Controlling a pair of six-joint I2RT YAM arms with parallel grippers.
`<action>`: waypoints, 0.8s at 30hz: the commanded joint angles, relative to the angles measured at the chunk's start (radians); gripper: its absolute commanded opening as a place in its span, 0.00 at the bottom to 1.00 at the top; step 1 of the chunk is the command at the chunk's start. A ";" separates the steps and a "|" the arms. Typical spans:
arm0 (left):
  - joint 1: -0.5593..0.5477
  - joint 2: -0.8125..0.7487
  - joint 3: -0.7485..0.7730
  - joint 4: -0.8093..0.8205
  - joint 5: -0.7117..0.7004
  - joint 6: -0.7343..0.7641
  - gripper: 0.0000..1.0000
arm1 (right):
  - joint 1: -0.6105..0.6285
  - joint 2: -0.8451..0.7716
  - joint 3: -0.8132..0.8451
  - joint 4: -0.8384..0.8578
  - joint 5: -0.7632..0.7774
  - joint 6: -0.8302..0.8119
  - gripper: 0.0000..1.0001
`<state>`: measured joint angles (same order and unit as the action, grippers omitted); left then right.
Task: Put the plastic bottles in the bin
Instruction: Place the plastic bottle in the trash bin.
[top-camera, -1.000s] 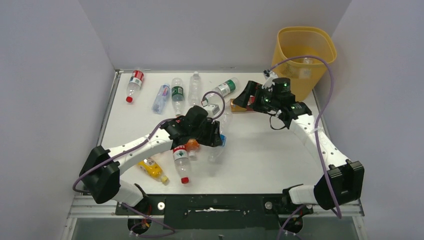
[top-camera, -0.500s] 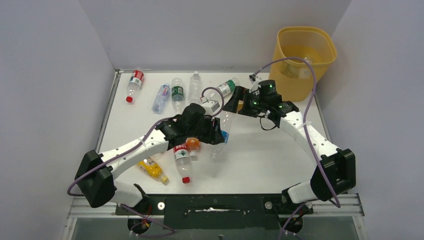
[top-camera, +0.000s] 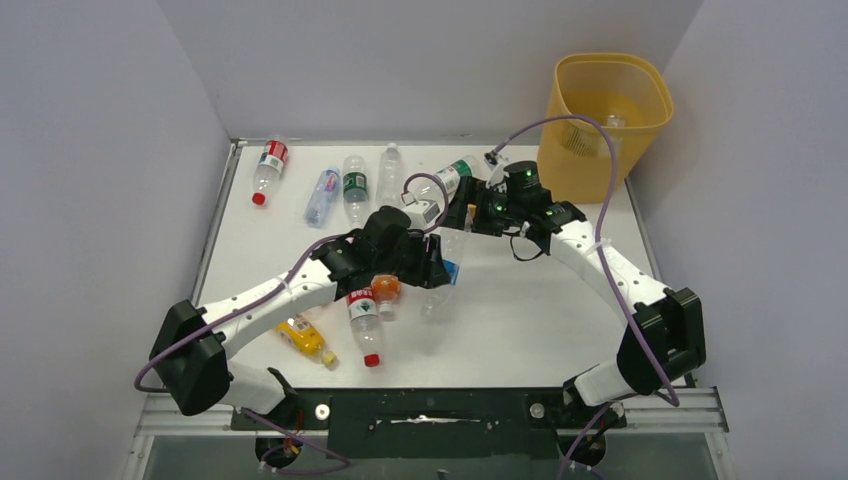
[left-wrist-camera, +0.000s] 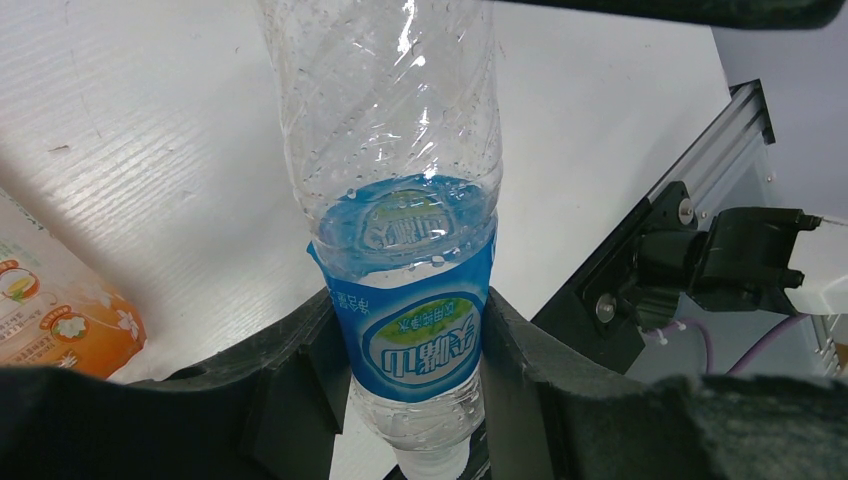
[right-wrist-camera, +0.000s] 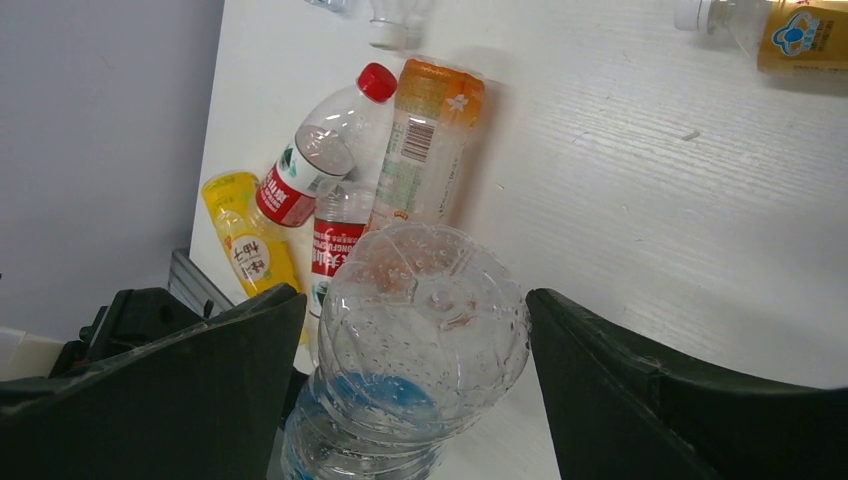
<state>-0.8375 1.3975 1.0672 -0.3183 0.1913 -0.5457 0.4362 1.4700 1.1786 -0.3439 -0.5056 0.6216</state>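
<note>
Mid-table, L gripper (left-wrist-camera: 410, 400) is clamped on a clear blue-label bottle (left-wrist-camera: 395, 150): fingers pinch the label near the neck, body pointing toward R gripper (right-wrist-camera: 415, 300). R gripper's fingers are spread wide, one each side of the bottle's base. Orange bottle (right-wrist-camera: 425, 140), red-capped bottle (right-wrist-camera: 335, 140) & yellow bottle (right-wrist-camera: 245, 240) lie just beside L arm. 5 more bottles (top-camera: 354, 190) lie along the table (top-camera: 540, 320) far edge. Yellow bin (top-camera: 570, 170) stands at far-right corner, well apart from the held bottle

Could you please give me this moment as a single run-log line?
left fingers: shut on blue-label bottle | right fingers: open, flanking its base | bin: at far right
</note>
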 joint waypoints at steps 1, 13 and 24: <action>-0.006 -0.031 0.047 0.062 0.013 -0.002 0.44 | 0.008 0.004 0.052 0.052 -0.015 0.006 0.81; -0.005 -0.038 0.040 0.050 0.000 0.000 0.60 | 0.015 0.007 0.062 0.053 -0.012 0.007 0.55; -0.005 -0.078 0.088 -0.027 -0.066 0.027 0.83 | 0.010 0.023 0.135 -0.028 0.032 -0.046 0.54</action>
<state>-0.8383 1.3739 1.0805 -0.3408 0.1596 -0.5381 0.4412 1.4906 1.2407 -0.3672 -0.4938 0.6037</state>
